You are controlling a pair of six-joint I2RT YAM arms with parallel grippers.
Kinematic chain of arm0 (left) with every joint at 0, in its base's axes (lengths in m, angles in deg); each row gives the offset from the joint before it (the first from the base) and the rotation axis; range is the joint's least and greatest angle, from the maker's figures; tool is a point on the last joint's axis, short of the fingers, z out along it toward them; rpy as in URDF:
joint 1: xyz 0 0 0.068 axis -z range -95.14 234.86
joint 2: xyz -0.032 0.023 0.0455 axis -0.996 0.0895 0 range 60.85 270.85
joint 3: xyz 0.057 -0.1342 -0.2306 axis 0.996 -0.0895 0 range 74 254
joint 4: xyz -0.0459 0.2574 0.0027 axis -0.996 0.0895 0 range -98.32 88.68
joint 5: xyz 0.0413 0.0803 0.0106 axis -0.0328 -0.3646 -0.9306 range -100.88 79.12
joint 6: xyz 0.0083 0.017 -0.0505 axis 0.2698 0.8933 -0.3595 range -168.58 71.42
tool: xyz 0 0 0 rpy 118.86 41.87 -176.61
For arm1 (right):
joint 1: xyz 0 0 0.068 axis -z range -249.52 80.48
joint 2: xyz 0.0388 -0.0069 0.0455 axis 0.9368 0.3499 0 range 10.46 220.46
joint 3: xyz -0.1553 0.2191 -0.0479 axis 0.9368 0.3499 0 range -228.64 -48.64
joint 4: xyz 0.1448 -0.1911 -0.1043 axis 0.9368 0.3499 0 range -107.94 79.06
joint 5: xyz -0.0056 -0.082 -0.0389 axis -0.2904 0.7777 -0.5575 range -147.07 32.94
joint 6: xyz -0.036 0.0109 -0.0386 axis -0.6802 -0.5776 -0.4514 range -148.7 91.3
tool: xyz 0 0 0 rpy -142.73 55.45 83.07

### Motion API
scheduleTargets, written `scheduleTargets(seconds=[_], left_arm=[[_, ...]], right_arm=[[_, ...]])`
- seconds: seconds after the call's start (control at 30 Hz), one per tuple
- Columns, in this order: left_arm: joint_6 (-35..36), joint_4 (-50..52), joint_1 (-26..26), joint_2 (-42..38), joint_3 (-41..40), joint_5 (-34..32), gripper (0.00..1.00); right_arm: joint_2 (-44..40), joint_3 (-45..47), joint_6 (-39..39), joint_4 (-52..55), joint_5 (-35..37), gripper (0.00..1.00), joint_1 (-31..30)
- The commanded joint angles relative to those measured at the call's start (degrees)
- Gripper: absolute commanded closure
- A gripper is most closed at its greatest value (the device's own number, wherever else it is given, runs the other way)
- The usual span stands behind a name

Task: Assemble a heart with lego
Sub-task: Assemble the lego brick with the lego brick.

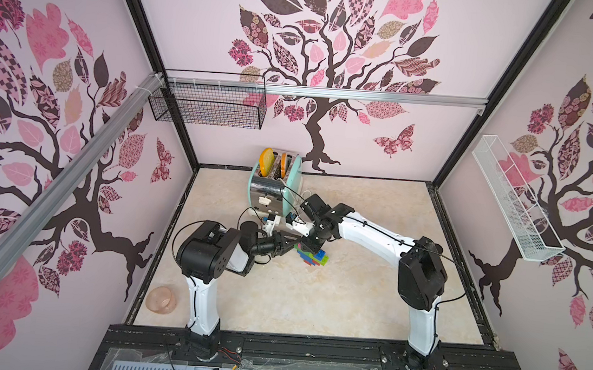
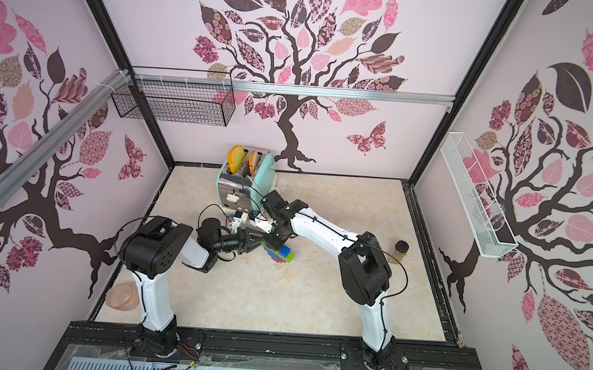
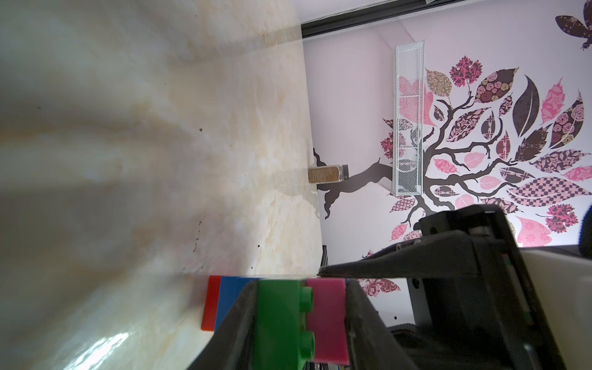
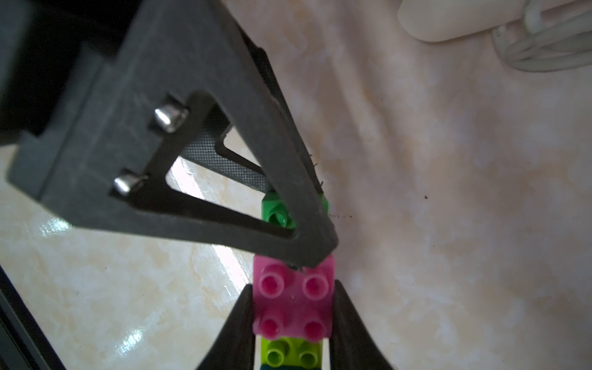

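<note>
Inside pink tree-patterned walls (image 1: 363, 155), a marbled beige table (image 1: 314, 304) is carrying a toaster (image 1: 274, 187) at the back. Just in front of the toaster both arms are meeting. The left hand (image 1: 292, 248) is lying sideways and the right hand (image 1: 309, 247) is pointing down. Both are gripping the heart (image 1: 316, 260): the left is clamping its green and pink layers, the right its pink brick (image 4: 293, 304).

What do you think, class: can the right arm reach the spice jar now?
Probably not yet: the right pincer is shut on the pink brick of the heart, and the spice jar stands beside that arm's elbow, so it must release and fold back.
</note>
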Motion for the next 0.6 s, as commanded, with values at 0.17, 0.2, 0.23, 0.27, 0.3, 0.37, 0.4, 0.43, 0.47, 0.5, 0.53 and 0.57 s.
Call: scheduleTargets(seconds=[0.17,0.2,0.23,0.27,0.3,0.37,0.4,0.43,0.47,0.5,0.53,0.57], left_arm=[[1.40,-4.66,2.09,-1.34,1.03,3.49,0.63],[1.44,-4.66,2.18,-1.38,1.02,3.46,0.63],[1.42,-4.66,2.17,-1.52,1.02,3.45,0.63],[1.38,-4.66,2.13,-1.51,1.02,3.48,0.63],[1.36,-4.66,2.17,-1.52,1.02,3.48,0.63],[1.42,-4.66,2.18,-1.63,1.00,3.48,0.62],[1.35,-4.66,2.18,-1.63,1.02,3.47,0.62],[1.39,-4.66,2.18,-1.64,0.99,3.43,0.62],[1.37,-4.66,2.16,-1.63,0.96,3.40,0.62],[1.37,-4.66,2.17,-1.65,0.98,3.46,0.61],[1.38,-4.66,2.18,-1.66,0.95,3.36,0.61],[1.40,-4.66,2.18,-1.63,0.97,3.38,0.61]], right_arm=[[4.87,-1.14,-0.94,5.78,-1.80,0.75,-1.02],[5.18,-1.37,-0.91,6.17,-1.65,0.75,-1.04],[5.34,-1.40,-0.90,6.47,-2.07,0.75,-1.06],[5.47,-1.45,-0.78,6.66,-2.25,0.76,-1.08],[5.56,-1.35,-0.57,6.65,-2.54,0.76,-1.09],[5.81,-1.01,-0.29,6.85,-3.67,0.76,-0.98],[5.90,-0.89,-0.15,6.89,-3.93,0.75,-1.00],[6.21,-0.96,-0.20,7.21,-4.55,0.75,-0.98],[6.45,-0.94,-0.14,7.33,-4.58,0.75,-1.07],[6.61,-0.71,-0.07,7.33,-4.86,0.75,-1.03],[6.63,-0.61,0.00,7.33,-5.08,0.75,-1.01],[6.70,-0.56,-0.01,7.33,-5.03,0.75,-1.01]])
